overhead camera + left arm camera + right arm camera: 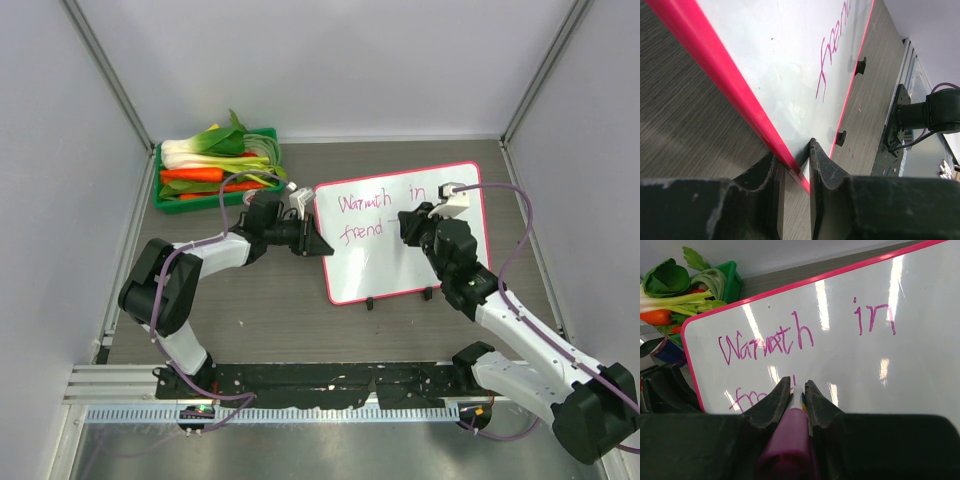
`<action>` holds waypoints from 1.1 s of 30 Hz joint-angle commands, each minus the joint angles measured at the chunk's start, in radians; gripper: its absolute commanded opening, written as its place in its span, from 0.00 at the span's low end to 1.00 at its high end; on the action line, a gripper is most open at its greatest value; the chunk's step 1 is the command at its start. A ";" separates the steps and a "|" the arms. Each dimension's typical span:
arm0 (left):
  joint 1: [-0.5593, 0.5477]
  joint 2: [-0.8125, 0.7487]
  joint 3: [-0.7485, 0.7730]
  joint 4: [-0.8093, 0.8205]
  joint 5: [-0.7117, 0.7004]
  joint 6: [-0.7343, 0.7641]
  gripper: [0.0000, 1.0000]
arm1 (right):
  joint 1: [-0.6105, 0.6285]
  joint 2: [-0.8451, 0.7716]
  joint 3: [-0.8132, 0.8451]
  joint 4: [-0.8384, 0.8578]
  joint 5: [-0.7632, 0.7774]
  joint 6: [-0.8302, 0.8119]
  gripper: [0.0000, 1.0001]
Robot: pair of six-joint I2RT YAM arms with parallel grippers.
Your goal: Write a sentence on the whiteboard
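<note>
Pink-framed and glossy, the whiteboard point(400, 265) lies mid-table, near the green vegetable crate point(162, 185). The sentence point(365, 205) on it reads "Warmth in" above an unfinished "friend". The left gripper point(318, 243) pinches the board's left frame edge, jaws narrowed onto it. The right gripper point(405, 225) is clamped on a magenta marker point(787, 440), tip at the second line. The board looks light, stiff and slick, likely to skate under pen pressure. Its frame edge seems the soundest place to hold.

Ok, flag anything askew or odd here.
The whiteboard lies skewed to the table edges, its left frame pinched by the left gripper. Otherwise fine: the right gripper grips the marker, nothing spilled.
</note>
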 commanded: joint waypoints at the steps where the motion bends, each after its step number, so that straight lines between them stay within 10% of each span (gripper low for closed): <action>1: -0.026 0.029 -0.023 -0.099 -0.137 0.133 0.00 | -0.004 -0.023 0.003 0.044 -0.010 0.010 0.01; 33: -0.027 0.030 -0.023 -0.097 -0.132 0.133 0.00 | -0.007 0.080 0.037 0.093 0.051 0.024 0.02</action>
